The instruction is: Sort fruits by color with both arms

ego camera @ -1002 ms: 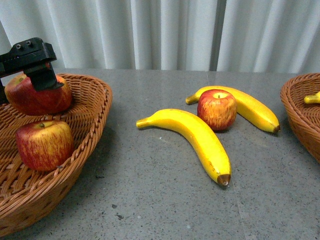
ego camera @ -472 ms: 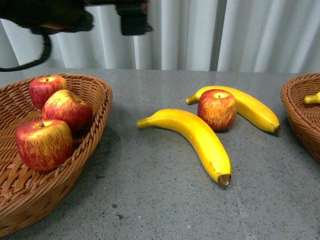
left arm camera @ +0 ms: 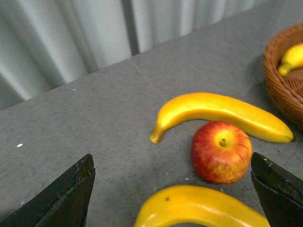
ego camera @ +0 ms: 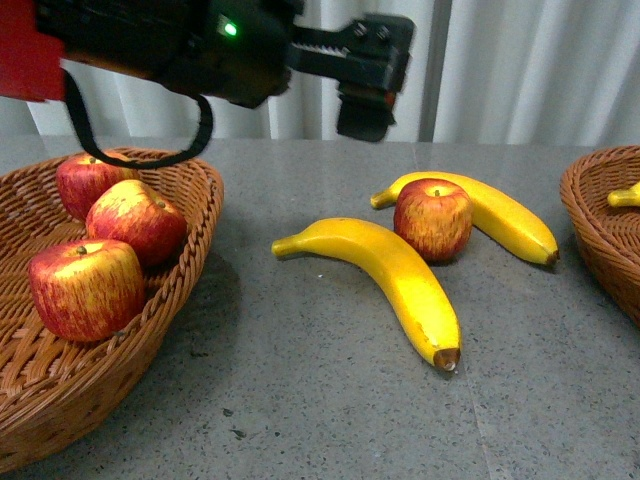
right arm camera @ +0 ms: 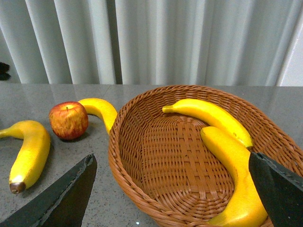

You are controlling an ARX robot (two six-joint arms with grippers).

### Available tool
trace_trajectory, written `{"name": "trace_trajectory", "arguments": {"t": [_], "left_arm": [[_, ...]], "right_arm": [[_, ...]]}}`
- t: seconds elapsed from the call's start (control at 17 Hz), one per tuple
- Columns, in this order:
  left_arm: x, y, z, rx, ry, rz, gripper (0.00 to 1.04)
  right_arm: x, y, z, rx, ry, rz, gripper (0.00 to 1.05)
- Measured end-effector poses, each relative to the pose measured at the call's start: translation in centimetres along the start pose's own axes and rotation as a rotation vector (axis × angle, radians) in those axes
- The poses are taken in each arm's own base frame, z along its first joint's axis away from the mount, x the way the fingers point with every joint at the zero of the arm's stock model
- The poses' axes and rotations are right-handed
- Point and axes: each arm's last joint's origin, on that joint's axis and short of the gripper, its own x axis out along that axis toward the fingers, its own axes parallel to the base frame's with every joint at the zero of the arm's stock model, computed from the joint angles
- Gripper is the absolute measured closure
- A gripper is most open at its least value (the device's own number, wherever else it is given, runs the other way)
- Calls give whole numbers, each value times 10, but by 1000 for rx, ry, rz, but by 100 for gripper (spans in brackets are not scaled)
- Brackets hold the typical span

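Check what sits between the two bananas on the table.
One red apple, right beside the far banana, with the near banana in front; clearest in the left wrist view.

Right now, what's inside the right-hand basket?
Two bananas: far banana and near banana, lying on the basket weave. Nothing else shows there. The right gripper finger covers the basket's edge beside the near banana.

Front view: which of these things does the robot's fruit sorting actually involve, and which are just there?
Job: four red-yellow apples, three in the left brown wicker basket, one loose; two loose yellow curved bananas; right brown wicker basket; black left end effector.
Just there: grey speckled table; white pleated curtain.
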Motion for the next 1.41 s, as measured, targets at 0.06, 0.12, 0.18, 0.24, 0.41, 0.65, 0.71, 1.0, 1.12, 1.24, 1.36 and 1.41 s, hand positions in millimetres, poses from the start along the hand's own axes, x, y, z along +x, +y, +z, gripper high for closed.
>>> {"name": "trace_trajectory", "arguments": {"t": [0.06, 0.12, 0.18, 0.24, 0.41, 0.65, 0.71, 1.0, 1.12, 1.24, 1.36, 1.41], "left_arm": [[4, -3, -1, 14, 12, -19, 7], [12, -12, -3, 52, 35, -70, 7], [24, -23, -6, 109, 60, -126, 7], [33, -27, -7, 136, 73, -152, 7], [52, -34, -14, 161, 104, -194, 7], [64, -32, -16, 157, 117, -194, 7], [70, -29, -16, 155, 117, -188, 7], [87, -27, -17, 141, 128, -197, 7], [93, -27, -19, 139, 136, -204, 7], [97, -28, -21, 137, 139, -223, 7], [104, -30, -25, 137, 149, -234, 7], [107, -33, -28, 137, 160, -240, 7]], "right_arm": [[0, 0, 0, 0, 0, 0, 7], [0, 0, 0, 0, 0, 0, 7], [0, 0, 0, 0, 0, 0, 7], [0, 0, 0, 0, 0, 0, 7], [0, 0, 0, 0, 0, 0, 7], [0, 0, 0, 0, 0, 0, 7], [0, 0, 0, 0, 0, 0, 7], [0, 0, 0, 0, 0, 0, 7], [0, 0, 0, 0, 0, 0, 7], [0, 0, 0, 0, 0, 0, 7], [0, 0, 0, 0, 0, 0, 7], [0, 0, 0, 0, 0, 0, 7]]}}
